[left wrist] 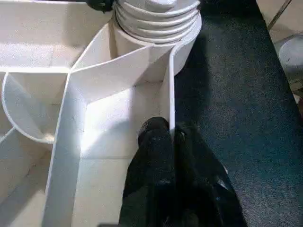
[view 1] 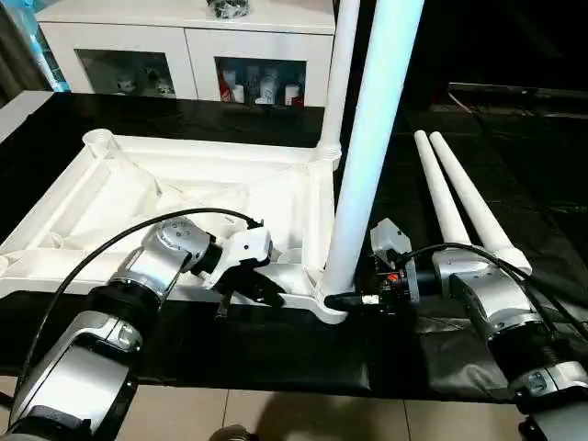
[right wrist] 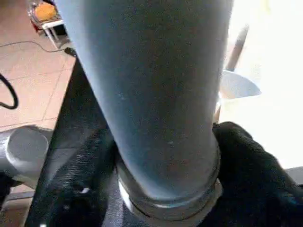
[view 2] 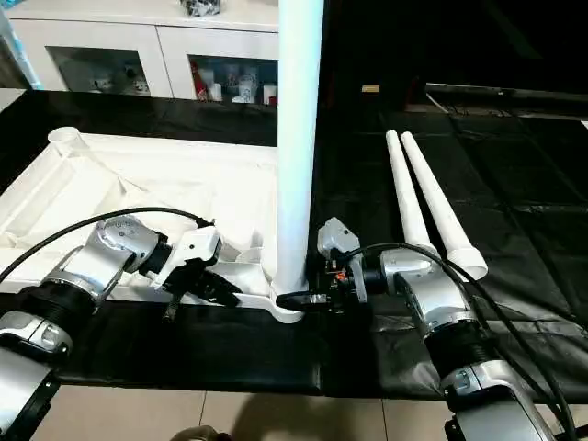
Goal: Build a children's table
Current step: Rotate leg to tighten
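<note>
White table top upside down on my black worktop (view 1: pixel 276 358), ribs up.

Two legs (view 1: pixel 377 138) stand in the near and far right sockets; two spare legs (view 1: pixel 459 197) lie right. Left gripper (view 1: pixel 246 292) jaws pinch the near rim; right gripper (view 2: pixel 317 299) jaws surround the near leg's base.

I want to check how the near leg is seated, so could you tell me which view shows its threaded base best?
The left wrist view: the threaded base sits ridged in its corner socket. The eye views show the leg standing upright; the right wrist view shows its shaft close up.
</note>
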Controlling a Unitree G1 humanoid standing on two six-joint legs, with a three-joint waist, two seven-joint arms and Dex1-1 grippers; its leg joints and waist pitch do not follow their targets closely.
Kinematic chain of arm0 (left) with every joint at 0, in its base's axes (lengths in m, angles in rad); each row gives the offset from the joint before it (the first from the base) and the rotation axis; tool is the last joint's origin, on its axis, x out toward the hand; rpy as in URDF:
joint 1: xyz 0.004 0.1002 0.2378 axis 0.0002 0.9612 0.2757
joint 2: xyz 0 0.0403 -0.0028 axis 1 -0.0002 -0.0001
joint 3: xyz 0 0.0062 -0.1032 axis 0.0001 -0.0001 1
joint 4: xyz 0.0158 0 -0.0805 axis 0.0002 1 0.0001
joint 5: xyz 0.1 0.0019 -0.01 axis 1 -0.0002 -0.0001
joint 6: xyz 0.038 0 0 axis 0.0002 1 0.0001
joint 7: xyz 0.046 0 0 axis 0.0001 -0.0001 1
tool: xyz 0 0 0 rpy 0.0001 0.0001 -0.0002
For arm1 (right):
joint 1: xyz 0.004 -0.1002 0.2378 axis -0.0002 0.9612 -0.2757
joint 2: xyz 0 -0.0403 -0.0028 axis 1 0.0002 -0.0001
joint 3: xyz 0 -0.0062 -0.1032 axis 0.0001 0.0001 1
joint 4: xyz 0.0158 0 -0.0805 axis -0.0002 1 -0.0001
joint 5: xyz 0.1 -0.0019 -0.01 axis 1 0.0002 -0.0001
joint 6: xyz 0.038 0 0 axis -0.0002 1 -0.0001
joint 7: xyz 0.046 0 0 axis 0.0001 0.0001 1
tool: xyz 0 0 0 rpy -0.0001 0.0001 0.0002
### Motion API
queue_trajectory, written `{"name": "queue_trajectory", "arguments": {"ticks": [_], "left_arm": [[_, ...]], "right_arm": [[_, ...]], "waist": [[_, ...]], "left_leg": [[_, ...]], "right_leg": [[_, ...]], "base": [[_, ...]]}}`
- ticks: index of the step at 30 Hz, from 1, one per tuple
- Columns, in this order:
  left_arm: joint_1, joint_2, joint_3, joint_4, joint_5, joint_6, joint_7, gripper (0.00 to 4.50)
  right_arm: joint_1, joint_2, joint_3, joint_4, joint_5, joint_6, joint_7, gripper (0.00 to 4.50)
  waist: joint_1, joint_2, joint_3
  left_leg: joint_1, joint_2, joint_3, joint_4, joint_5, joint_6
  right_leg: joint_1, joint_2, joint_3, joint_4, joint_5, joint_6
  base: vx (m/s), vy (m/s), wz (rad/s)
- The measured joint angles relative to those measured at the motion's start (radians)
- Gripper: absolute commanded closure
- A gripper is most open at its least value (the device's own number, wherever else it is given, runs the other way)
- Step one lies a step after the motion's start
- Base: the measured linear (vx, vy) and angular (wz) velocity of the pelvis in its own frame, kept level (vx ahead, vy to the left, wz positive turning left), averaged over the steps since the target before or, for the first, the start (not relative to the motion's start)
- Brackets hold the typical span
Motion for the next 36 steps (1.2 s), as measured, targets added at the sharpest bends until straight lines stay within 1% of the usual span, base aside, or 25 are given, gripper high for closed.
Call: {"name": "queue_trajectory", "arguments": {"ticks": [1,3,6,9,11,13,14,15,16,19,20,21,25,29,30,31,33,36], "left_arm": [[0.000,0.000,0.000,0.000,0.000,0.000,0.000,4.50],[-0.001,-0.001,0.000,0.002,0.001,0.000,0.000,4.50],[-0.009,-0.007,0.003,0.014,0.001,0.010,0.006,4.50],[-0.013,-0.027,0.014,0.022,0.001,0.057,0.037,4.50],[-0.015,-0.036,0.024,0.025,0.004,0.085,0.082,4.50],[-0.019,-0.060,0.049,0.032,0.010,0.137,0.160,4.50],[-0.021,-0.069,0.058,0.034,0.010,0.163,0.194,4.50],[-0.027,-0.084,0.070,0.040,0.010,0.193,0.235,4.50],[-0.034,-0.101,0.082,0.046,0.010,0.222,0.274,4.50],[-0.051,-0.144,0.104,0.053,0.010,0.294,0.368,4.50],[-0.052,-0.153,0.113,0.053,0.009,0.310,0.387,4.50],[-0.058,-0.176,0.133,0.059,0.010,0.338,0.446,4.50],[-0.084,-0.261,0.168,0.090,0.010,0.382,0.627,4.50],[-0.089,-0.301,0.178,0.088,0.011,0.402,0.704,4.50],[-0.090,-0.305,0.178,0.087,0.011,0.405,0.712,4.50],[-0.090,-0.306,0.178,0.086,0.011,0.407,0.713,4.50],[-0.090,-0.305,0.179,0.084,0.015,0.407,0.728,4.50],[-0.093,-0.303,0.184,0.088,0.021,0.404,0.744,4.50]], "right_arm": [[0.000,0.000,0.000,0.000,0.000,0.000,0.000,1.48],[0.000,0.000,0.000,0.000,0.000,0.001,0.000,1.72],[0.004,0.000,-0.003,-0.006,0.001,0.015,-0.004,1.78],[0.030,0.017,-0.031,-0.023,0.004,0.033,-0.056,1.81],[0.041,0.038,-0.050,-0.032,0.002,0.045,-0.120,1.81],[0.058,0.076,-0.085,-0.039,-0.003,0.063,-0.238,1.82],[0.060,0.098,-0.102,-0.039,-0.007,0.072,-0.299,1.82],[0.060,0.125,-0.122,-0.039,-0.012,0.084,-0.374,1.82],[0.060,0.151,-0.143,-0.039,-0.018,0.094,-0.440,1.82],[0.060,0.219,-0.192,-0.039,-0.035,0.110,-0.608,1.83],[0.057,0.237,-0.200,-0.039,-0.037,0.113,-0.648,1.83],[0.043,0.285,-0.226,-0.021,-0.049,0.113,-0.744,1.83],[-0.030,0.356,-0.269,0.064,-0.084,0.101,-0.977,1.83],[-0.060,0.391,-0.299,0.106,-0.088,0.081,-1.080,1.83],[-0.062,0.398,-0.306,0.110,-0.088,0.074,-1.095,1.27],[-0.061,0.399,-0.308,0.110,-0.088,0.072,-1.098,1.13],[-0.055,0.410,-0.308,0.109,-0.089,0.069,-1.098,1.07],[-0.042,0.414,-0.305,0.108,-0.090,0.063,-1.086,0.64]], "waist": [[0.000,0.000,0.000],[0.000,0.000,0.000],[0.001,0.000,0.000],[0.002,0.000,0.000],[-0.003,0.000,0.000],[-0.008,0.000,0.000],[-0.015,0.000,0.000],[-0.027,0.000,0.000],[-0.034,0.000,0.000],[-0.046,0.000,0.000],[-0.049,0.000,-0.001],[-0.053,-0.001,-0.001],[-0.058,0.001,-0.001],[-0.056,0.002,-0.002],[-0.056,0.002,-0.002],[-0.056,0.002,-0.002],[-0.058,0.002,-0.002],[-0.068,0.002,-0.002]], "left_leg": [[0.000,0.000,0.000,0.000,0.000,0.000],[0.000,0.000,0.000,0.000,0.000,0.000],[0.000,0.000,0.000,0.000,0.000,0.000],[0.004,0.000,0.000,0.001,0.000,0.000],[0.007,0.000,0.000,0.002,0.000,-0.001],[0.008,0.000,0.000,0.002,0.001,-0.002],[0.008,0.000,0.000,0.002,0.001,-0.002],[0.008,0.000,0.000,0.002,0.001,-0.002],[0.008,0.000,0.000,0.002,0.001,-0.002],[0.008,0.000,0.000,0.002,0.001,-0.002],[0.008,0.000,0.000,0.002,0.001,-0.002],[0.008,0.000,0.000,0.001,0.001,-0.002],[0.007,-0.001,0.000,0.001,0.001,-0.002],[0.007,-0.001,0.000,-0.001,0.000,-0.001],[0.007,-0.001,0.000,-0.001,0.000,-0.001],[0.007,-0.001,0.000,-0.002,0.000,-0.001],[0.007,-0.001,0.000,-0.002,0.000,-0.001],[0.006,-0.001,0.000,-0.002,0.000,-0.001]], "right_leg": [[0.000,0.000,0.000,0.000,0.000,0.000],[0.000,0.000,0.000,0.000,0.000,0.000],[0.000,0.000,0.000,0.000,0.000,0.000],[0.004,0.000,0.000,0.000,0.000,0.000],[0.006,0.000,0.000,0.001,0.001,-0.001],[0.007,0.000,0.001,0.001,0.001,-0.001],[0.007,0.000,0.001,0.001,0.001,-0.001],[0.007,0.000,0.001,0.000,0.001,-0.001],[0.007,0.000,0.001,0.001,0.001,-0.001],[0.007,0.000,0.001,0.000,0.001,-0.002],[0.006,0.000,0.001,0.000,0.001,-0.002],[0.006,0.000,0.001,0.001,0.001,-0.002],[0.006,0.000,0.001,0.000,0.001,-0.002],[0.005,0.000,0.001,-0.001,0.001,-0.001],[0.005,0.000,0.001,-0.001,0.001,-0.001],[0.005,0.000,0.001,-0.001,0.001,-0.001],[0.005,0.000,0.001,-0.002,0.001,-0.001],[0.004,0.000,0.001,-0.002,0.001,-0.001]], "base": [[0.000,0.000,0.00],[0.000,0.000,0.00],[0.000,0.000,0.00],[0.000,0.000,0.00],[0.000,0.000,0.00],[0.000,0.000,0.00],[0.000,0.000,0.00],[0.000,0.000,0.00],[0.000,0.000,0.00],[0.000,0.000,0.00],[0.000,0.000,0.00],[0.000,0.000,0.00],[0.000,0.000,0.00],[0.000,0.000,0.00],[0.000,0.000,0.00],[0.000,0.000,0.00],[0.000,0.000,0.00],[0.000,0.000,0.00]]}}
